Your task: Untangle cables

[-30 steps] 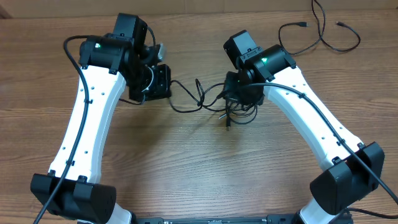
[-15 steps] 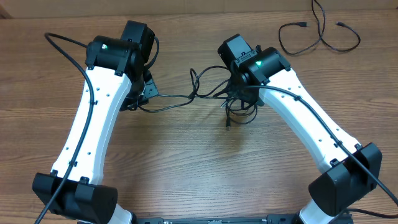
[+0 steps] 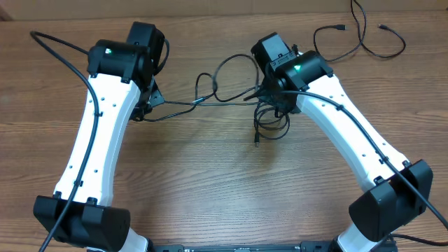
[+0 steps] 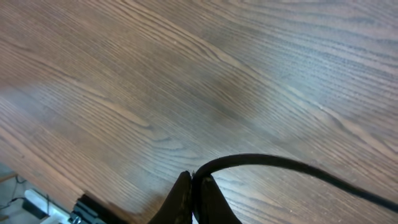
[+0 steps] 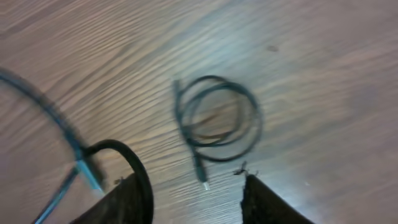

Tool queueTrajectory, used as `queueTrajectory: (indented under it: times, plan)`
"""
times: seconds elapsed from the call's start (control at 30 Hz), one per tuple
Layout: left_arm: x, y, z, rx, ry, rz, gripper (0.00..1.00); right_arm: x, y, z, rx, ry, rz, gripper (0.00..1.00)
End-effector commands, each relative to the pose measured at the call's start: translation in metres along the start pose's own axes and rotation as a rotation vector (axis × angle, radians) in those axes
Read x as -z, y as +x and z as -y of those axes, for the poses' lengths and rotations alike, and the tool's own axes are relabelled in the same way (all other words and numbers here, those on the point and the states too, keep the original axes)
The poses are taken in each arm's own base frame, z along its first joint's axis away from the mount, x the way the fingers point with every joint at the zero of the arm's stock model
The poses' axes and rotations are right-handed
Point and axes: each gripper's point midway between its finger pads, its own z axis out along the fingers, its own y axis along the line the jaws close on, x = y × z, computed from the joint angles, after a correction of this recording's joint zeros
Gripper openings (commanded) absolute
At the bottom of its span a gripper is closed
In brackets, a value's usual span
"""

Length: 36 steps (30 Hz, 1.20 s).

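One cable strand [image 3: 175, 103] in left claw [image 4: 193, 190], one coil [image 5: 185, 121] by right claw [image 5: 194, 202].

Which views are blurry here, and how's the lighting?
Right wrist: motion-blurred, the coil soft and the strand at left smeared bluish. Left wrist: the cord fairly crisp, wood grain softened at left. Overhead: sharp, even light, only faint shadows on the table, no harsh glare.

1. The left arm [image 3: 98, 140] stretched from the near edge of the table [image 3: 210, 189] toward its middle.
2. The left gripper [image 4: 193, 182] pinched a thin cable [image 4: 280, 165] tight.
3. The right arm [image 3: 350, 133] stretched up the table's right side.
4. The right gripper [image 5: 189, 183] hung above the table, fingers apart, holding nothing.
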Motion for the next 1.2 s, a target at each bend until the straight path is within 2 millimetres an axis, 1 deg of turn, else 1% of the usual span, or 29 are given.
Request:
queueTrajectory:
  times: [0.0, 0.07, 0.1, 0.17, 0.23, 0.3, 0.37, 0.47, 0.57, 0.67, 0.7, 0.73, 0.83, 1.03, 1.17]
  plan:
    - [0.002, 0.005, 0.013, -0.088, 0.104, -0.041, 0.04, -0.001, 0.018, -0.034, 0.166, -0.203, -0.133, 0.57]
    - [0.004, 0.009, 0.024, -0.122, 0.166, -0.061, 0.04, 0.007, 0.029, -0.056, 0.249, -0.338, -0.185, 0.63]
    - [0.004, 0.009, 0.027, -0.123, 0.179, -0.063, 0.04, 0.011, 0.033, -0.064, 0.277, -0.390, -0.204, 0.65]
    - [0.005, 0.008, 0.029, -0.121, 0.191, -0.062, 0.04, 0.017, 0.041, -0.073, 0.314, -0.459, -0.237, 0.66]
    - [0.005, 0.008, 0.031, -0.120, 0.200, -0.061, 0.04, 0.020, 0.045, -0.077, 0.358, -0.494, -0.251, 0.67]
    - [0.005, 0.006, 0.032, -0.118, 0.205, -0.054, 0.04, 0.019, 0.045, -0.076, 0.375, -0.490, -0.247, 0.67]
    - [0.006, 0.006, 0.034, -0.117, 0.215, -0.055, 0.04, 0.018, 0.043, -0.074, 0.373, -0.475, -0.235, 0.67]
    - [0.008, 0.010, 0.044, -0.123, 0.270, -0.079, 0.04, 0.018, 0.043, -0.075, 0.347, -0.478, -0.242, 0.68]
    - [0.019, 0.019, 0.070, -0.249, 0.428, -0.105, 0.04, 0.020, 0.046, -0.082, 0.359, -0.495, -0.240, 0.70]
    - [0.039, 0.031, 0.101, -0.395, 0.650, -0.130, 0.04, 0.021, 0.050, -0.088, 0.376, -0.507, -0.235, 0.72]
    - [0.051, 0.037, 0.113, -0.458, 0.760, -0.136, 0.04, 0.019, 0.053, -0.092, 0.384, -0.509, -0.237, 0.72]
    - [0.058, 0.041, 0.120, -0.494, 0.820, -0.137, 0.04, 0.017, 0.054, -0.093, 0.388, -0.509, -0.240, 0.72]
    - [0.075, 0.051, 0.131, -0.589, 0.953, -0.140, 0.04, 0.009, 0.059, -0.097, 0.397, -0.498, -0.251, 0.72]
    - [0.080, 0.062, 0.137, -0.642, 0.971, -0.143, 0.04, -0.023, 0.062, -0.095, 0.348, -0.424, -0.289, 0.58]
    - [0.079, 0.063, 0.137, -0.653, 0.961, -0.140, 0.04, -0.047, 0.065, -0.089, 0.338, -0.356, -0.309, 0.49]
